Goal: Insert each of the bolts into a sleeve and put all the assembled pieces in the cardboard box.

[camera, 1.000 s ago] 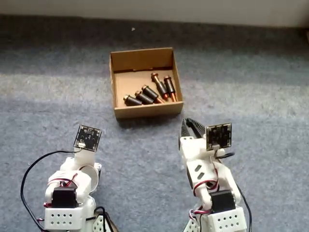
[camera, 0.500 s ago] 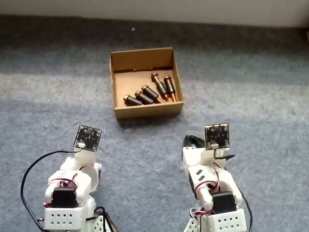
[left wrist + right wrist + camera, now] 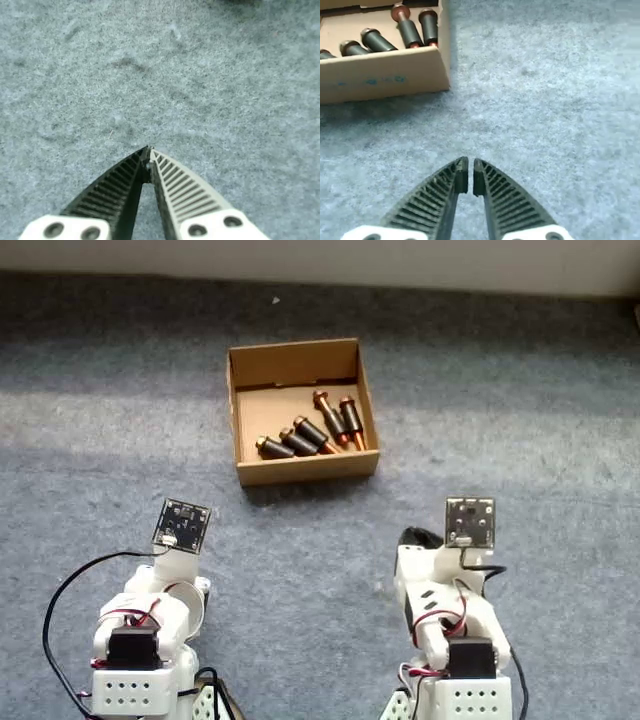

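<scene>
Grey carpet (image 3: pixel 540 410) spreads under everything; a pale strip (image 3: pixel 330 258) runs along its far edge.

**No legible text**

Nothing can be read. The one trace of print is a faint row of blue marks (image 3: pixel 372 80) on the outer side wall of the cardboard box (image 3: pixel 420 70), in the right wrist view. The marks run along the wall in a short line and are too blurred to tell letters from numbers. From the high view, that wall of the box looks plain brown. The two small square boards (image 3: pixel 181 524) on the arms' wrists have pale specks on their dark faces, too small to tell whether they are writing.
</scene>
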